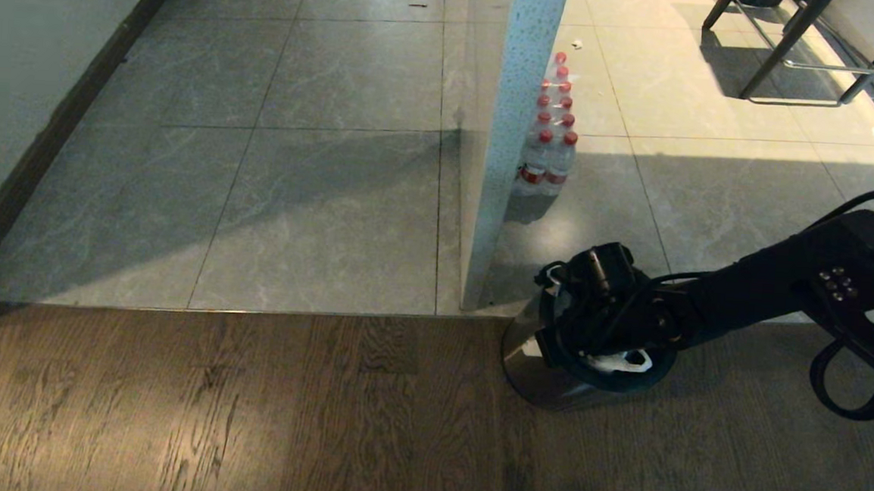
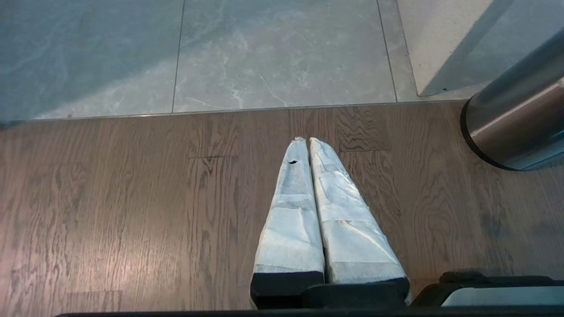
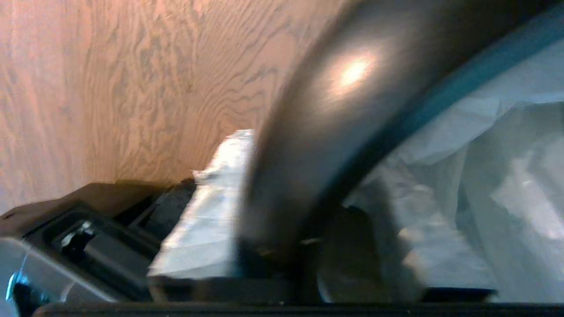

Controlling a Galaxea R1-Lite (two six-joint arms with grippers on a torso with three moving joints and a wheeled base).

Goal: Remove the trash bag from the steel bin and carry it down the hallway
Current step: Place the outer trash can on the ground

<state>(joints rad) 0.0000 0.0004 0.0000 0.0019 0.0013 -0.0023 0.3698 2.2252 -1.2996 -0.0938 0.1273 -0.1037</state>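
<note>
Brushed, glossy steel bin [image 1: 543, 373], crinkled milky plastic trash bag [image 3: 506, 185], matt grained wood floor [image 1: 169, 411].

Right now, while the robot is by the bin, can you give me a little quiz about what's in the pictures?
1. True or false: the steel bin stands on the grey tiles.
2. Which gripper is at the bin's black rim? A) left B) right C) both
3. Fill in the gap: the water bottles beside the pillar have ___ caps.

Key
1. False. It stands on the wooden floor.
2. B. The right gripper is at the rim. The left gripper is shut, over the wooden floor.
3. Red.
</note>
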